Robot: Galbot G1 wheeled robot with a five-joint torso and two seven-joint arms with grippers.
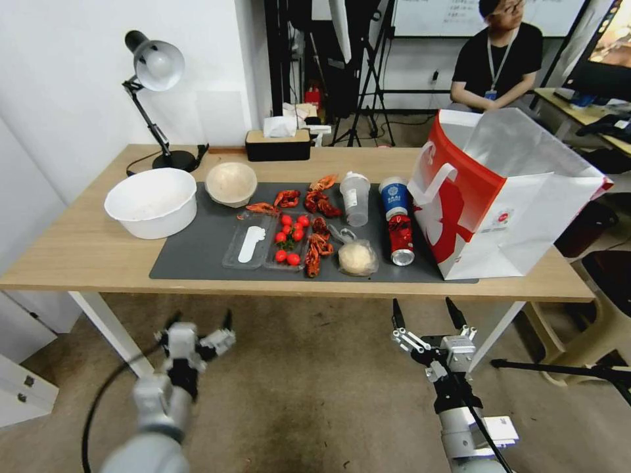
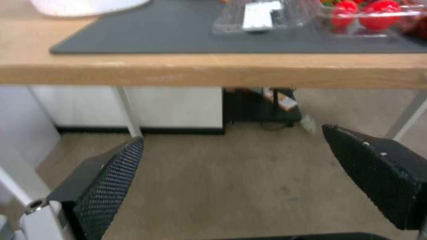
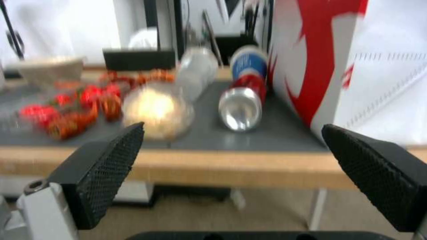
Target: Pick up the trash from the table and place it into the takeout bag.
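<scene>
Head view: I have both grippers hanging in front of the table's near edge, the left about level with the tabletop, the right a little above it, over the carpet. Right gripper [image 1: 426, 310] sits in front of the right half of the table, fingers spread wide, nothing between them; its wrist view shows the same gap [image 3: 231, 166] looking across the table edge at the trash. Left gripper [image 1: 200, 323] is in front of the left half, also spread and empty; its wrist view [image 2: 231, 166] looks under the table [image 1: 85, 249] at a white leg and carpet. On the dark grey mat [image 1: 197, 253], nearest the right gripper: the clear plastic bag with beige lump [image 1: 357, 256] close to the mat's front edge, and just right of it the red can [image 1: 397, 220] lying on its side, closed metal end toward me, with a blue-and-white cup behind it. Clear lidded cup [image 1: 355, 197] lies on its side behind the bag, just left of the blue-and-white cup. Small beige bowl [image 1: 231, 183] sits at the mat's far left corner, beside a large white bowl [image 1: 152, 201] on bare wood. Mid-mat there are crayfish shells [image 1: 319, 243], cherry tomatoes [image 1: 290, 236] in a clear tray and a second clear tray [image 1: 248, 246] with a white utensil. Takeout bag [image 1: 506, 197] stands open at the table's right end, red face toward the cups, just beside the blue-and-white cup.
</scene>
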